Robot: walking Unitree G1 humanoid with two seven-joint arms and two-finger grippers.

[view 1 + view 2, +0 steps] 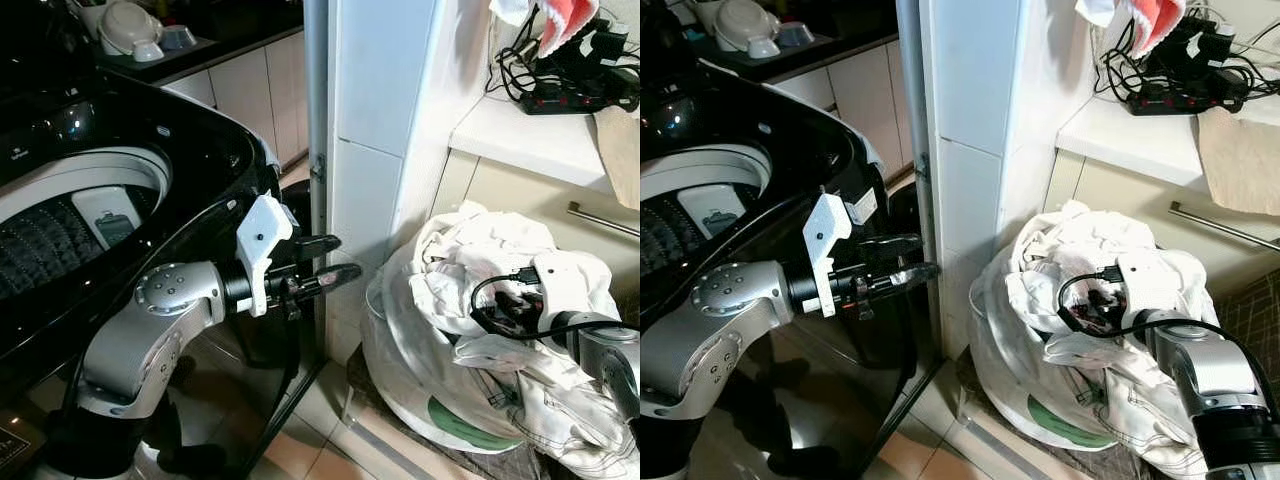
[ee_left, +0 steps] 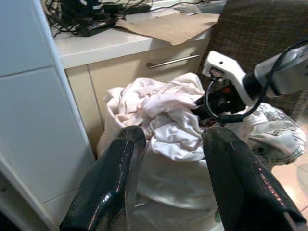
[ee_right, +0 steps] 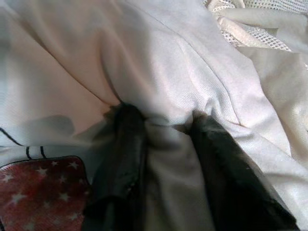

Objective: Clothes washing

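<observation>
My right hand is sunk into the heap of laundry, taking hold of the first garment for the washer.

My right hand (image 1: 497,313) has its two black fingers (image 3: 120,159) pushed into the heap of white crumpled cotton clothes (image 1: 470,330) that fills the round white laundry basket (image 1: 400,385) on the brown fabric seat, with a fold of cloth bunched between them, so I judge the grip is just being taken. My left hand (image 1: 322,262) hangs wide and empty between the basket and the black top-loading washing machine (image 1: 120,190), whose drum gapes on my left. Next I must pinch firmly, lift one piece clear of the tangle, and swing it across the white tiled pillar (image 1: 380,150). Beyond the basket a white worktop (image 1: 530,135) carries a black power strip with tangled cables (image 1: 565,85).
</observation>
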